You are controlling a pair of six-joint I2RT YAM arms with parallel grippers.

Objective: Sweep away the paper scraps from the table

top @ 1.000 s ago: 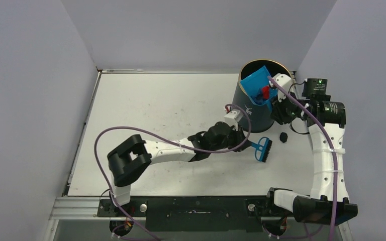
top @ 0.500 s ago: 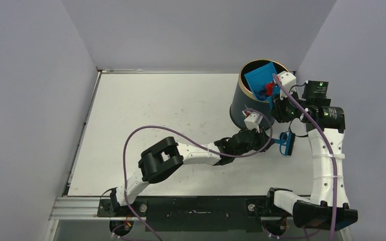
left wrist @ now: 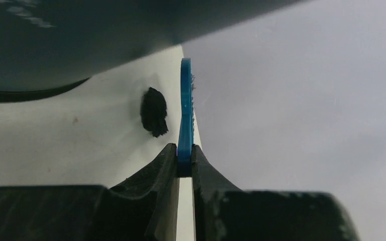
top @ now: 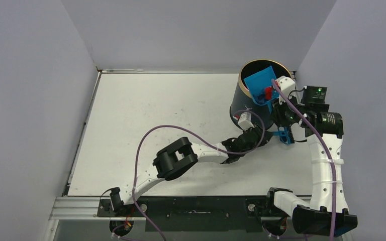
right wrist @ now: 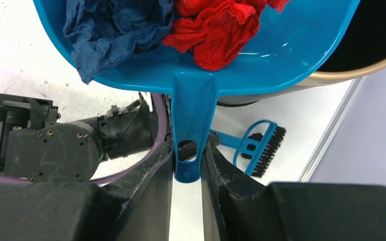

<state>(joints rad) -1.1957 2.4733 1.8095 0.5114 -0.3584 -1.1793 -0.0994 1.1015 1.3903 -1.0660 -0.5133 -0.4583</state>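
My right gripper (top: 275, 102) (right wrist: 187, 155) is shut on the handle of the blue dustpan (top: 259, 80) (right wrist: 281, 45) and holds it tilted over the dark bin (top: 249, 103). Red paper scraps (right wrist: 213, 30) and dark blue ones (right wrist: 110, 30) lie in the pan. My left gripper (top: 266, 136) (left wrist: 184, 150) is shut on the handle of the blue brush (top: 284, 134) (left wrist: 185, 108) (right wrist: 261, 148), low over the table (top: 156, 110) right of the bin. A black scrap (left wrist: 153, 111) lies on the table just left of the brush head.
The bin stands at the table's far right corner, its wall close above my left gripper (left wrist: 80, 35). The grey side wall (top: 352, 75) and the table's metal rim (right wrist: 331, 135) are close to the right of the brush.
My left arm has stretched to the right, carrying the brush from just in front of the bin to the spot by the bin's right side. The dustpan has shifted slightly over the bin.
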